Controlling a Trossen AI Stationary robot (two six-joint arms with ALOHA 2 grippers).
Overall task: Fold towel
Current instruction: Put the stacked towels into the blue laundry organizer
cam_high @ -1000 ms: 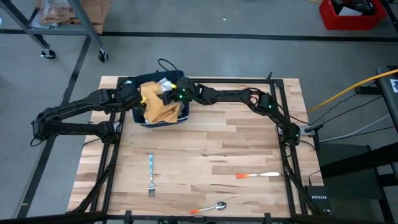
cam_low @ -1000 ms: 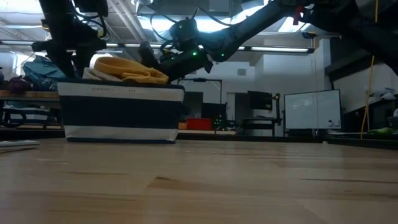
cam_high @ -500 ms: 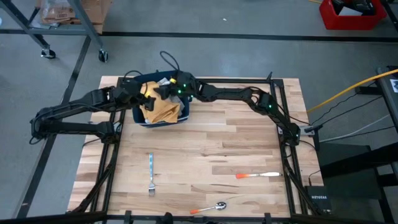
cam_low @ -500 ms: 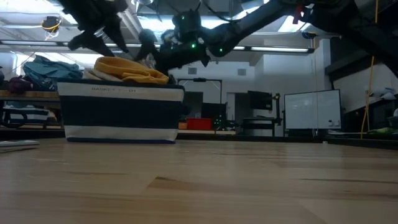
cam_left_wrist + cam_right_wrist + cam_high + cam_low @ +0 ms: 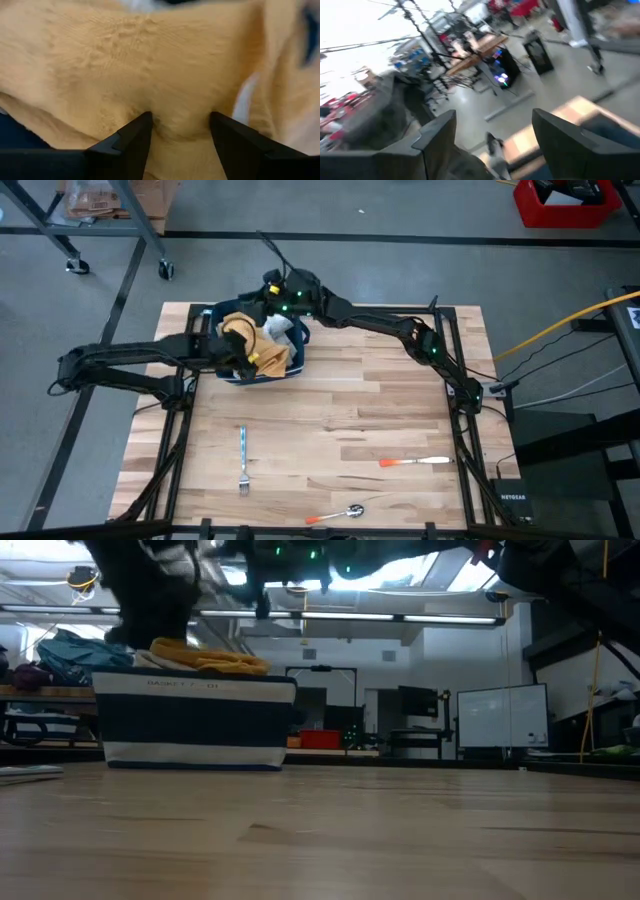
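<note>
One left gripper (image 5: 177, 122) on yellow towel (image 5: 150, 65)

Random cutlery on the table: a fork (image 5: 243, 459) near the left, an orange-handled knife (image 5: 414, 462) right, spoon (image 5: 338, 513) by the front edge.

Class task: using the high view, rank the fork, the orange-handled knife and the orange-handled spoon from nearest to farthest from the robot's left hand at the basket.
From the left hand, pressed into the yellow towel:
1. Fork, front left of the table.
2. Spoon, at the front edge, near centre.
3. Knife, front right.
</note>
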